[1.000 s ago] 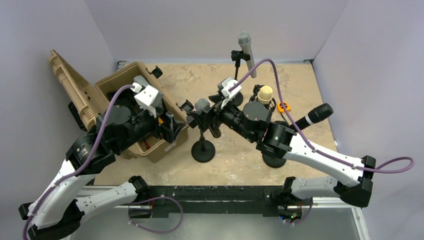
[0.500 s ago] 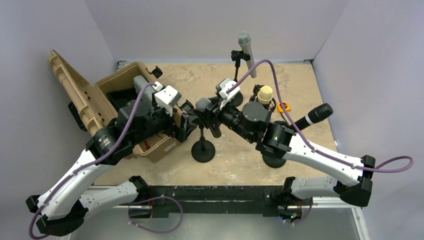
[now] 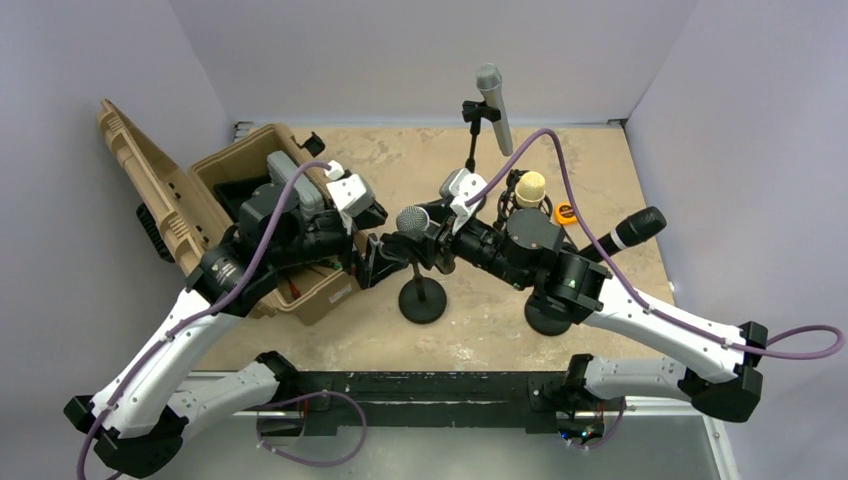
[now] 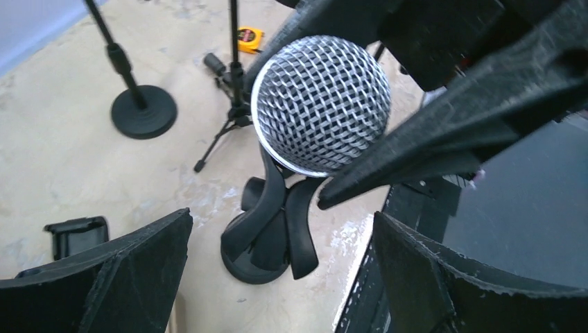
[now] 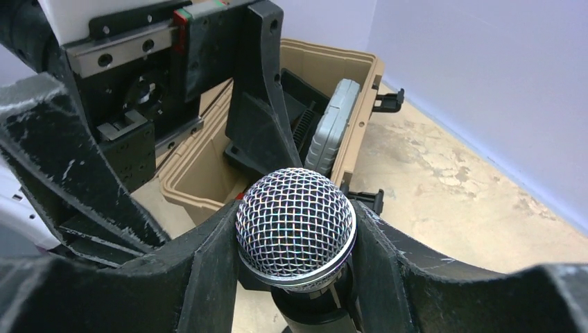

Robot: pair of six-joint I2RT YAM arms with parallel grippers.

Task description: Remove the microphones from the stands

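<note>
On the middle of the tabletop [image 3: 400,160]: the microphone [image 3: 412,220] is with its silver mesh head up, on top of the short stand [image 3: 422,300], which has a round black base.
Right gripper [image 5: 295,274]: clamped on the microphone just under the head, one finger on each side.
Left gripper [image 4: 281,218]: fingers wide apart and holding nothing, just beside the microphone head, on the side of the case.
Only the top view shows: both arms meet at the stand from opposite sides. Further back are a silver microphone [image 3: 493,100] on a thin stand, a yellow-headed microphone [image 3: 530,187], and at the right a black microphone [image 3: 630,232].
Only the left wrist view shows: the forked black clip [image 4: 274,215] of the stand under the head. Whether the handle sits in it I cannot tell, because the head hides it. A yellow tape measure [image 4: 249,38] lies far behind.
Only the right wrist view shows: both finger pads [image 5: 208,270] touch the microphone.
Container: a tan case [image 3: 322,300] at the left, its lid [image 3: 125,150] open and leaning back.
Inside the case: a flat grey object [image 5: 333,135] standing on its edge against the wall, with dark parts under it which are not clear.
</note>
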